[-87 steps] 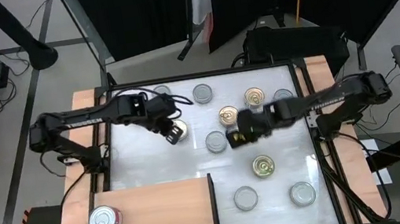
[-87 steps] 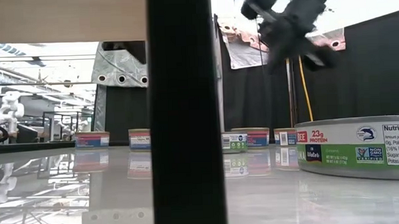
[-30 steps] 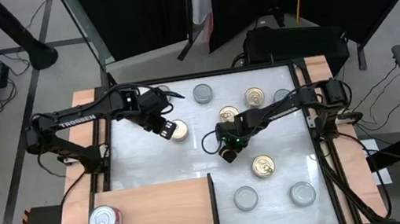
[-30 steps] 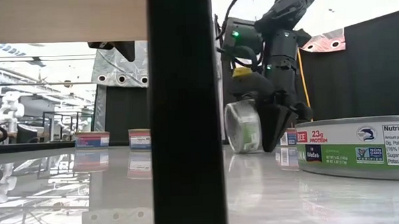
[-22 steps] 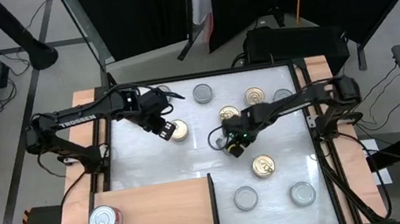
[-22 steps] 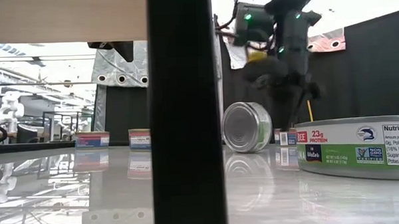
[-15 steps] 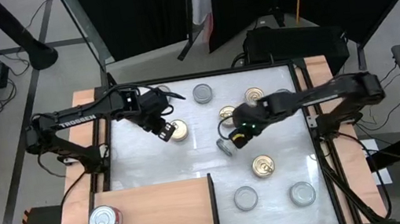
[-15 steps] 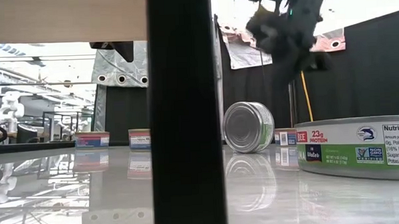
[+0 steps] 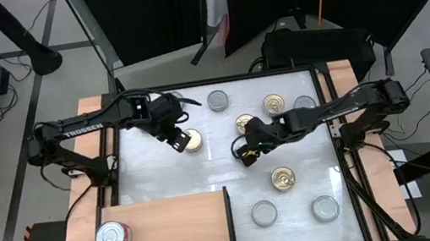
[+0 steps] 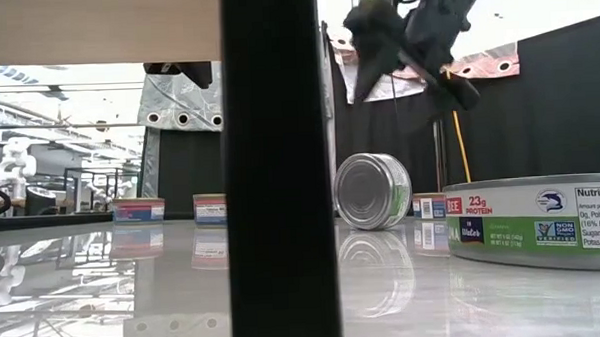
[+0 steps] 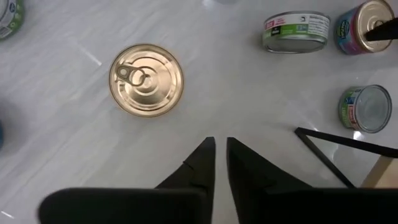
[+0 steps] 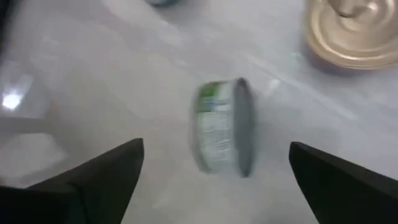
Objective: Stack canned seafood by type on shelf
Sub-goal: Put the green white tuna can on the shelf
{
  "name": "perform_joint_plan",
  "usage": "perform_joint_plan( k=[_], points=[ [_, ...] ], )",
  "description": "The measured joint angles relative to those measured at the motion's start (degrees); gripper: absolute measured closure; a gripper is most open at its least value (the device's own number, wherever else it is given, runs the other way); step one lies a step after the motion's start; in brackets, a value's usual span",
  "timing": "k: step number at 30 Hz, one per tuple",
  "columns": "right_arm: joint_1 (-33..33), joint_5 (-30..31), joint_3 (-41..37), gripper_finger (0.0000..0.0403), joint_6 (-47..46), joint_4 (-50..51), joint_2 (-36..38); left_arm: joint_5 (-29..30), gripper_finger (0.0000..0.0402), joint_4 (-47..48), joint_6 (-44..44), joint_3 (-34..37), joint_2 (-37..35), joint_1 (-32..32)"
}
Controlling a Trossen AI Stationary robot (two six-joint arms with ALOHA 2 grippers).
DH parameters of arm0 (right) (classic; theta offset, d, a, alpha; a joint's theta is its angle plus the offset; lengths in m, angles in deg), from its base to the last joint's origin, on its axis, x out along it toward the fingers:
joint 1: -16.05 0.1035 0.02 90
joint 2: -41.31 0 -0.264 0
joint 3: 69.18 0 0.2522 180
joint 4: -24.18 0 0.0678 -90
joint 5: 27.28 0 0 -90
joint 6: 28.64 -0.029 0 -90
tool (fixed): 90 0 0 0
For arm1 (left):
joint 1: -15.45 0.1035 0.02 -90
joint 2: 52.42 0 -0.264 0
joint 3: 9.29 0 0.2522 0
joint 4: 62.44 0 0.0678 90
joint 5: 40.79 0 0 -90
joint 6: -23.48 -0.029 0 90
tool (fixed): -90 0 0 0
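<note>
A glossy white table [image 9: 206, 173] is seen from above, framed by wood strips and backed by black curtains; the light-brown shelf [image 9: 171, 229] lies at its near-left corner, with one silver-lidded, red-labelled can [image 9: 111, 235] set on its left end. Other cans are scattered flat across the table: gold-lidded ones [image 9: 284, 179] toward the right and silver ones [image 9: 264, 212] along the near edge; in the low view, a workshop with benches is made out beyond the table.

The right gripper [image 12: 214, 186] is held spread wide and empty, just above a can lying on its edge [image 12: 224, 135], green label showing; the can is not touched. In the low view this tipped can [image 10: 373, 191] rests on the table with its silver end facing out, the right arm blurred above it.

The left gripper [image 11: 221, 149] is nearly pressed together, only a thin slit showing, with nothing pinched; it hangs beside a gold pull-tab can [image 11: 146, 79], clear of it.

Much of the low view is blocked by the shelf's dark edge [image 10: 278, 169]; a large near can [image 10: 542, 225] is cut off at the frame's right.
</note>
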Motion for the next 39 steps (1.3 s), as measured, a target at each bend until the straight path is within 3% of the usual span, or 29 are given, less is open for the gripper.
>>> perform_joint_plan(
  k=[10,13,16,23,24,29,35,39],
  points=[
    [-0.38,-0.48,0.00,0.0030,4.35,-0.10,-8.12,-2.45,0.0277,0.15,1.93,0.00,0.00,0.00],
    [-0.38,-0.44,0.00,0.0052,4.68,-1.20,-9.82,-2.53,0.0266,0.17,3.00,0.00,0.00,0.00],
    [-0.38,-0.06,0.00,0.0104,4.61,-1.67,-10.43,-2.61,0.0261,0.24,3.43,0.00,0.00,0.00],
    [0.38,-0.10,0.54,0.0291,6.41,-1.05,-7.77,-3.36,0.0260,1.41,3.81,-0.22,0.02,0.00],
    [0.56,-0.38,0.79,0.0301,7.35,-0.88,-7.22,-4.76,0.0260,2.28,4.74,-0.91,0.04,0.00],
    [1.17,-0.73,5.43,0.0301,11.91,0.60,-2.55,-8.50,0.0260,0.98,7.38,-7.32,-3.58,-0.54],
    [1.51,-0.57,18.99,0.0301,19.80,-1.59,0.72,-1.66,0.0260,0.70,7.98,-17.42,-8.59,-0.63],
    [4.40,-0.50,29.59,0.0301,30.79,-7.29,0.04,0.94,0.0260,-0.50,7.38,-21.46,-11.92,-0.66]
  ],
)
